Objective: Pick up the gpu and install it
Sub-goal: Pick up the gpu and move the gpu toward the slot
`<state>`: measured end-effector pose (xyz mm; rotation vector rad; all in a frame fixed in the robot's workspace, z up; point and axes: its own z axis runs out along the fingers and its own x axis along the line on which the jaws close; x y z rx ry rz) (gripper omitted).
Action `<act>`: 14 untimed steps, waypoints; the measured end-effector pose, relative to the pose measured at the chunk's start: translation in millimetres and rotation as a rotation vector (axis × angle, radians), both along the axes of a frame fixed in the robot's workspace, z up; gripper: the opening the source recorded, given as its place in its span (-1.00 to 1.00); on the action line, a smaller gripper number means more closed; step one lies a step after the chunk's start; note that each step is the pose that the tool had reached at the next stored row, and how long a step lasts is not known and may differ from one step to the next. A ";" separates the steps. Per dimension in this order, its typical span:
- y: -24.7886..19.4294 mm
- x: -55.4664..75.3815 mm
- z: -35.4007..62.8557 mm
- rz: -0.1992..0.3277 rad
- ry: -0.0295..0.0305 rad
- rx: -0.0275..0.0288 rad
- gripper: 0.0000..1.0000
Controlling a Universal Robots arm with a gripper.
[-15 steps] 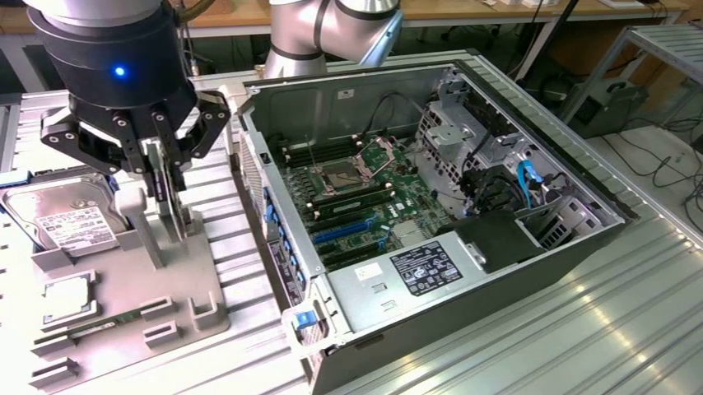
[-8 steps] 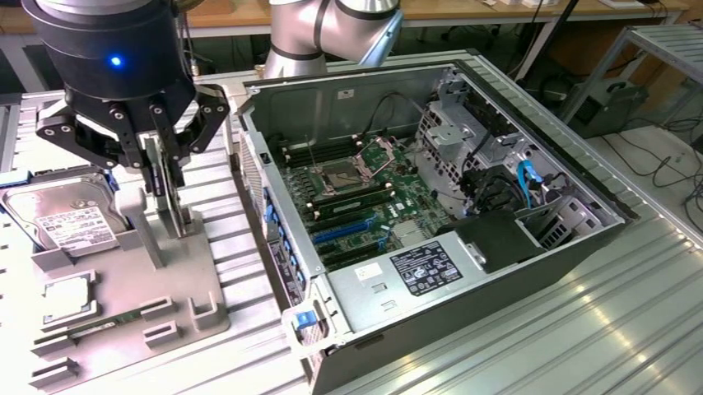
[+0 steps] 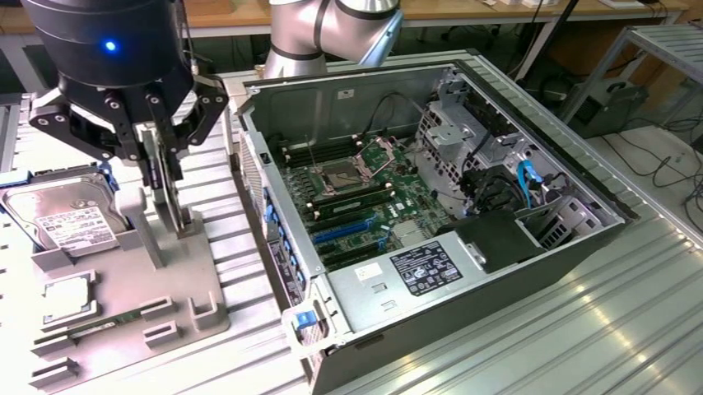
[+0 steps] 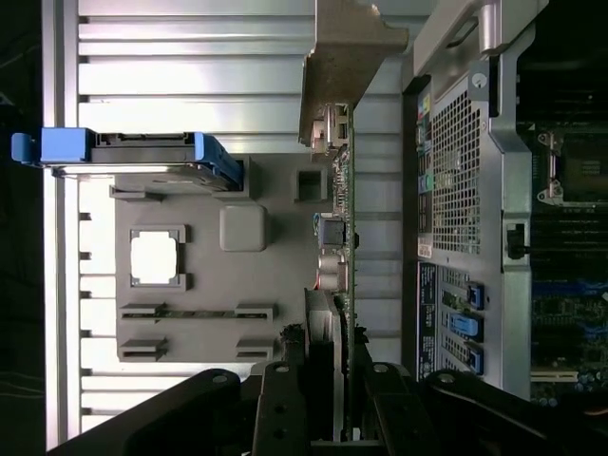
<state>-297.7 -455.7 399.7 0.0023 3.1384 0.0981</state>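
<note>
Wrist view gives us the gripper [image 4: 334,347] clamped on the gpu [image 4: 340,190]. The card stands on edge straight below the fingers at the gray tray [image 4: 275,313], and the open computer case [image 4: 465,190] lies just alongside.

From my remote station I see the gpu [image 4: 342,190] as bare green circuit board with a dull silver metal bracket, the gripper [image 4: 332,372] in semi-gloss black, the fixture tray [image 3: 209,304] in matt grey plastic, the table [image 3: 528,329] in ribbed brushed metal, and the computer case [image 4: 456,161] in perforated sheet steel.
</note>
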 end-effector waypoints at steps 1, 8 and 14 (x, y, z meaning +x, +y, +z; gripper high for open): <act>0.0 0.0 1.4 0.000 0.0000 0.0000 -0.45; 0.0 0.0 11.5 0.000 -0.0001 0.0001 -0.45; 0.0 0.0 18.9 0.000 0.0000 0.0000 -0.45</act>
